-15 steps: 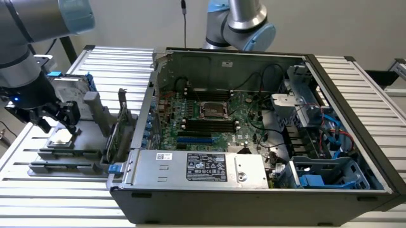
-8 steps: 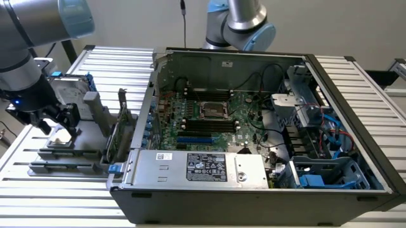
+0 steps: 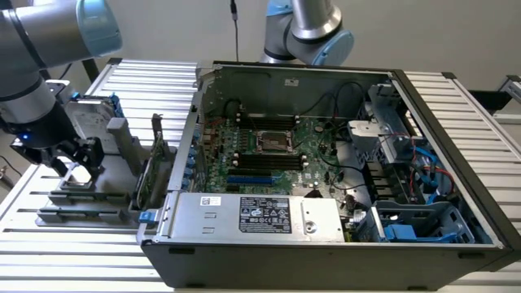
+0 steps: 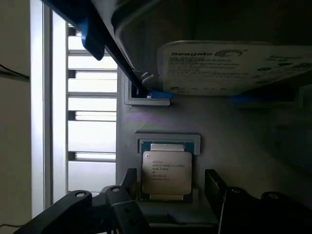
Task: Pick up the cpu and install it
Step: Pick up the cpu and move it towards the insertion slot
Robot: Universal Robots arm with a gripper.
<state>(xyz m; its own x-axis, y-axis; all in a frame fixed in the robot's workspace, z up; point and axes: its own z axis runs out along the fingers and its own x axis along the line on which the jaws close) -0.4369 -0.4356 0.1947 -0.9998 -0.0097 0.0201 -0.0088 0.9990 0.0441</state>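
Right between the spread fingers, the cpu.

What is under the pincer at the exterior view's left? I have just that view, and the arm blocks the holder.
Observer: The cpu, silver top up, lying flat in a grey recessed holder.
Operator: Is it gripped?
Observer: No. The pincer is open, with a finger on each side of the chip and a gap showing.
Operator: Anything readable nearby?
Observer: The hard drive beside the holder carries a Seagate label.
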